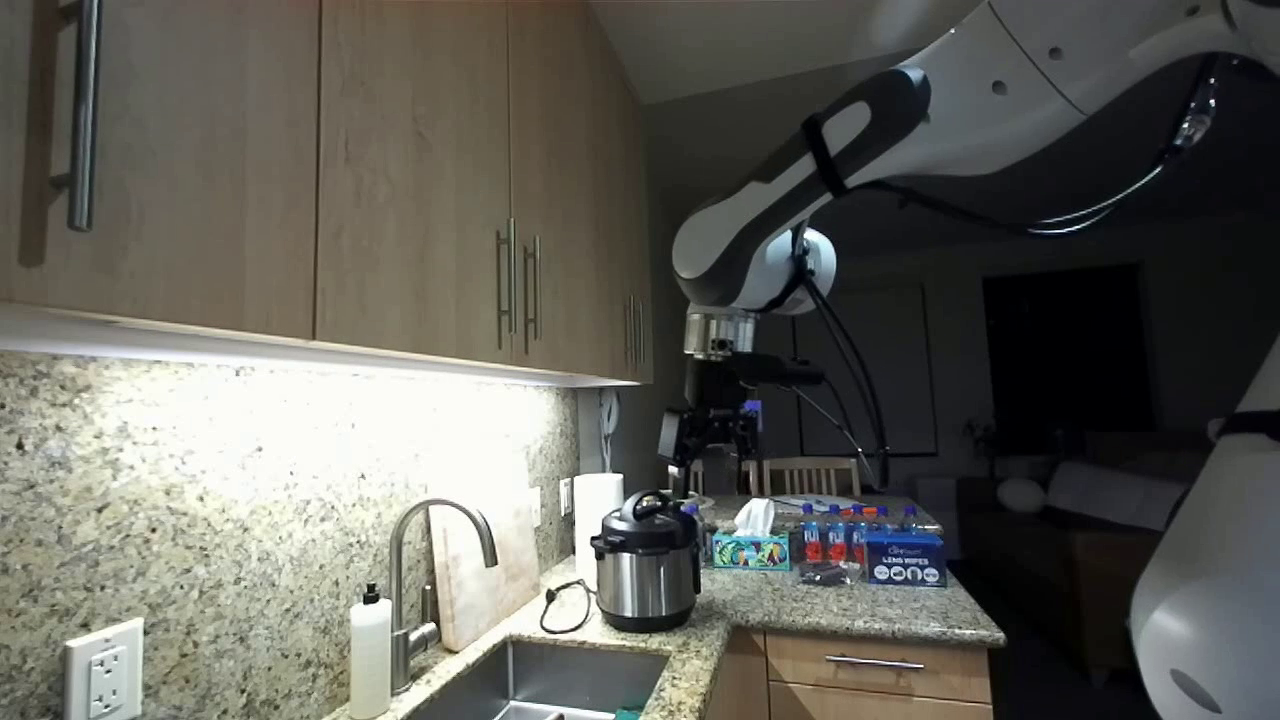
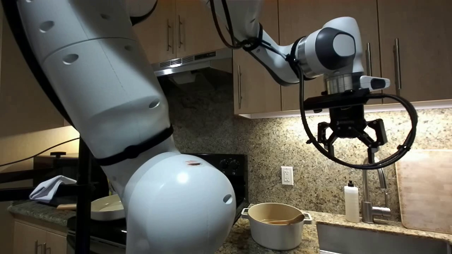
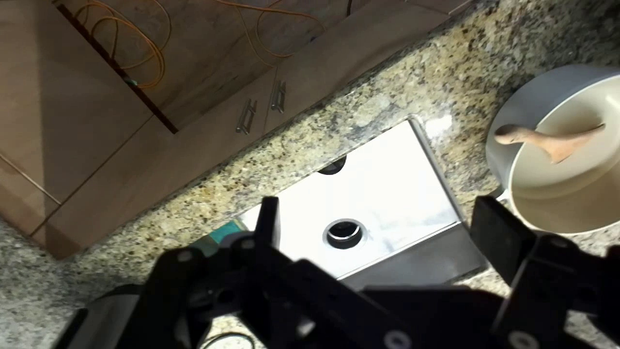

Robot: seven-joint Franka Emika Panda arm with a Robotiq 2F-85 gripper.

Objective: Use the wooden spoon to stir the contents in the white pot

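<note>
Your gripper (image 2: 350, 153) is wide apart and empty, so you should pinch the wooden spoon (image 3: 547, 140) tightly where it pokes out of the white pot (image 2: 275, 234).

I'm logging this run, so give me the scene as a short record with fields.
Black two-fingered gripper: open, holding nothing
Round white two-handled pot: on the speckled granite counter, beside the stainless-steel sink
Brown wooden spoon: in the pot, one end over its edge
Silver-and-black cooker: upright on the counter, lid on
Stirring: none, gripper apart from spoon
</note>
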